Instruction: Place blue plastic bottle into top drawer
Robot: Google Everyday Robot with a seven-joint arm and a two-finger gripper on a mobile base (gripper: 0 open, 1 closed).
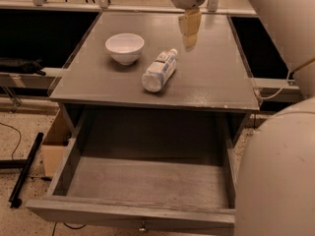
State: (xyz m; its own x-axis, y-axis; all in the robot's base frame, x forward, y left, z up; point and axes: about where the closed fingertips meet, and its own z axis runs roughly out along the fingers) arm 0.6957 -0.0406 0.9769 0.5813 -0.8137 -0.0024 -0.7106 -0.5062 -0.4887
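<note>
Small clear plastic bottle w/ pale-blue label (pixel 159 72) lies on grey table (pixel 211 77) near white bowl (pixel 125 47). Wide grey wooden drawer (pixel 133 213) is pulled out. Gripper (pixel 189 33) hangs over table's back, open.

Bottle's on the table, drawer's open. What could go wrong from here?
The bottle lies on its side, so it may roll away when the gripper, now above the table behind it, comes down. The bowl sits close by and could get knocked. Dropped from high, it might bounce out of the shallow drawer.
</note>
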